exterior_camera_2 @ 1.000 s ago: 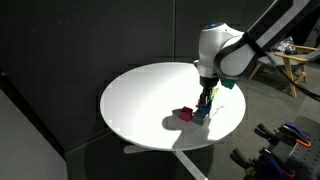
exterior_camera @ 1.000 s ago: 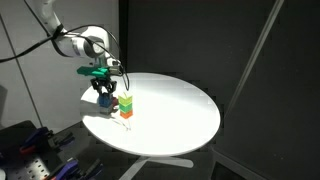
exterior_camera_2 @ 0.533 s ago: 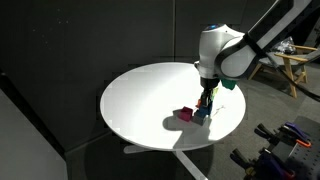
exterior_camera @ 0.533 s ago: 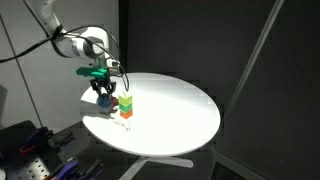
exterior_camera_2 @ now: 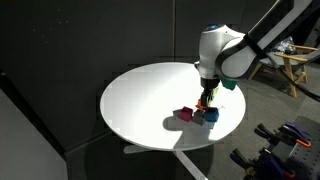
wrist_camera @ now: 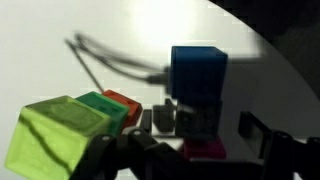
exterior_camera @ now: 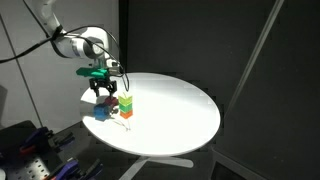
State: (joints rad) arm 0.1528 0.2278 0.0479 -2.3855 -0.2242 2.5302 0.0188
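Observation:
My gripper [exterior_camera: 103,93] [exterior_camera_2: 207,96] hangs above the near edge of the round white table [exterior_camera: 170,105] [exterior_camera_2: 140,95]. Its jaws stand open. A blue block [exterior_camera: 102,112] [exterior_camera_2: 212,116] [wrist_camera: 197,75] rests on the table below them, off to one side. A magenta block [exterior_camera_2: 185,115] [wrist_camera: 205,150] lies beside the blue one. Close by stands a small stack: a lime-green block on a green block [exterior_camera: 126,101] [wrist_camera: 100,105] on an orange block [exterior_camera: 126,112] [wrist_camera: 124,102]. The lime-green block [wrist_camera: 55,135] fills the wrist view's lower left.
The table's edge [exterior_camera: 110,137] lies just in front of the blocks. Dark curtains surround the table. Wooden furniture [exterior_camera_2: 295,60] stands off to one side, and equipment [exterior_camera: 30,150] sits on the floor below the table.
The jaws have opened and let go of the blue block, which now sits on the table. The gripper has stayed at the same height.

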